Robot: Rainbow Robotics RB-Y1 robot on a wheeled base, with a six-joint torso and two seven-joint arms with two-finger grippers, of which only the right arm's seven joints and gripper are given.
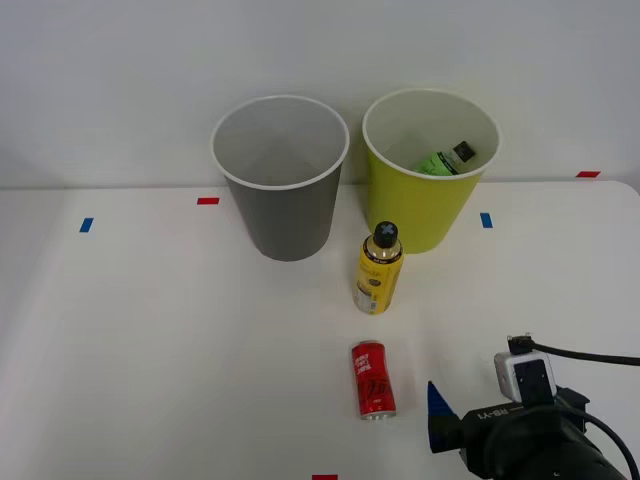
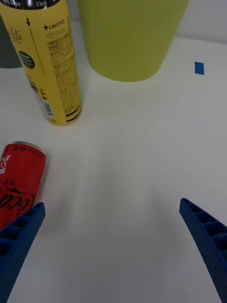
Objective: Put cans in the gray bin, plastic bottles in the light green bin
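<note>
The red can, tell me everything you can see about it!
The red can is small, with white lettering on its side and shiny silver metal ends. It lies on its side on the white table, nearer the robot than the upright yellow bottle, which is taller. Nothing holds it: the right gripper is open above the table next to it, one blue finger right by the can's side. It looks whole, not crushed.

The can [image 1: 372, 379] looked glossy red metal with silver ends — the yellow bottle [image 1: 379, 270] shiny, both bins matt plastic, the table [image 1: 160, 340] smooth white.
</note>
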